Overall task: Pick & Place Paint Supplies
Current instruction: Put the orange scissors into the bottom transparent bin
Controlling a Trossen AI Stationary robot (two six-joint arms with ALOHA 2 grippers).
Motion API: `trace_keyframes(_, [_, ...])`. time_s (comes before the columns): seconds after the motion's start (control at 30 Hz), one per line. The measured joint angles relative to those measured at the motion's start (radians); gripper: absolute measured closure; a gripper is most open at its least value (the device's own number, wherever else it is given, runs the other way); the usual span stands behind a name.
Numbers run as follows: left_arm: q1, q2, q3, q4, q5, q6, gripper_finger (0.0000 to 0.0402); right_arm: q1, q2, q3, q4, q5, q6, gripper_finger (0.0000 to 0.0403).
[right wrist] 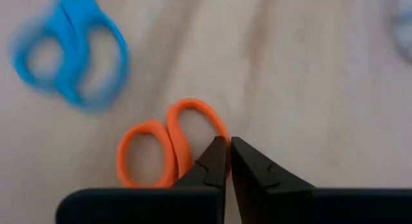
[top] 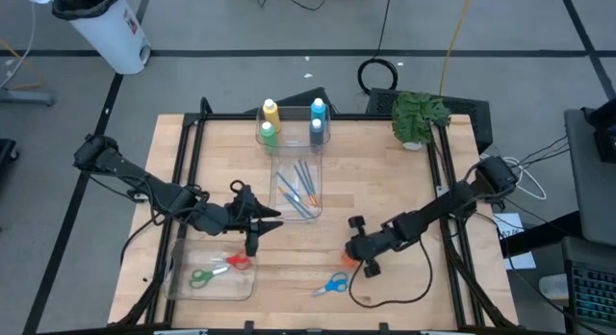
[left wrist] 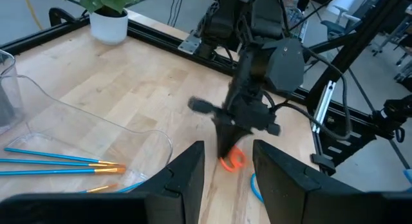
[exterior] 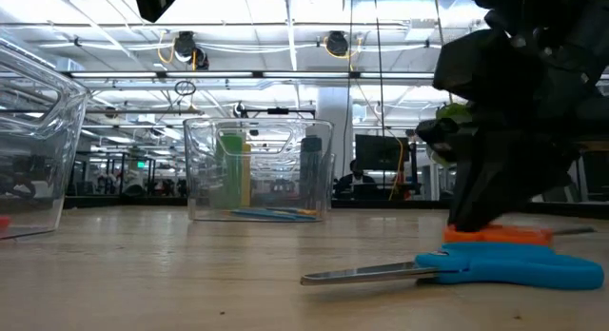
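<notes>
Several white-capped paint bottles (top: 270, 112) stand in a clear bin (top: 327, 135) at the table's far middle. Just nearer, thin blue-handled brushes (top: 298, 193) lie in a clear tray. No gripper is at either. My right gripper (right wrist: 228, 150) is shut, pointing steeply down at the orange scissors (right wrist: 168, 145), which lie flat on the table near its front. The shut fingertips stand at the rim of one handle loop. My left gripper (left wrist: 228, 166) hangs open and holds nothing, above the table left of centre (top: 258, 222). My right gripper meets the orange scissors at the outer rim of one handle loop (right wrist: 215, 124), coming slanting from above. Orange shows between the shut fingers. The tips are closed on the rim. The scissors lie flat on the table.
Blue scissors (top: 332, 285) lie flat just nearer than the orange pair. A clear tray (top: 173, 282) at the near left holds green and red scissors. A potted plant (top: 419, 118) stands at the far right corner. Black frame rails run along the table's sides.
</notes>
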Motion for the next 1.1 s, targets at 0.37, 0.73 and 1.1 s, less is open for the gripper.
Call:
trace_keyframes(0.37, [0.024, 0.132, 0.0, 0.245, -0.051, 0.134, 0.0193, 0.0, -0.342, -0.073, 0.161, 0.107, -0.094, 0.0402])
trace_keyframes(0.73, [0.092, 0.416, 0.0, 0.829, 0.092, 0.572, 0.0093, -0.002, -0.445, -0.323, 0.908, 0.223, -0.187, 0.0402])
trace_keyframes(1.1, [0.148, 0.608, 0.122, 0.941, 0.216, 0.608, 0.0118, -0.061, -0.43, -0.378, 1.079, 0.391, -0.217, 0.0403])
